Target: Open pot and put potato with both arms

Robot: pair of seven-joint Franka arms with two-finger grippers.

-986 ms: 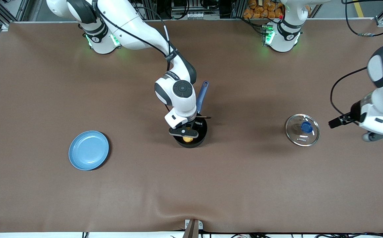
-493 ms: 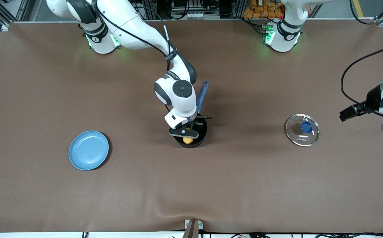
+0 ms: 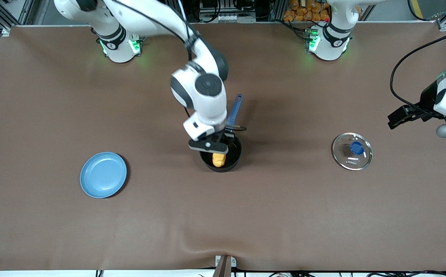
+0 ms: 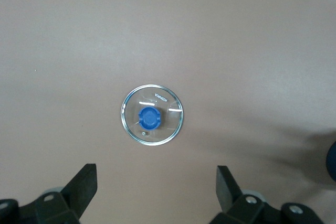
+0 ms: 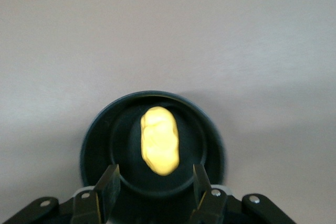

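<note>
Small print on glass lid (image 4: 152, 121) near blue knob, too small to read.

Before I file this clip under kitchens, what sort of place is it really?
Most likely a robot lab bench, not a kitchen: two arm bases lit green on a brown-covered table, metal framing and cables along its edge, and only staged cookware, a pot and plate.

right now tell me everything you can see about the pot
The pot is a small round black saucepan with a long straight blue handle pointing toward the robots' bases. It stands upright and uncovered near the table's middle. The yellow-orange potato lies inside on its dark bottom, free of any grip. The right claw hangs open just over the pot, touching nothing. The glass lid lies on the table toward the left arm's end.
</note>
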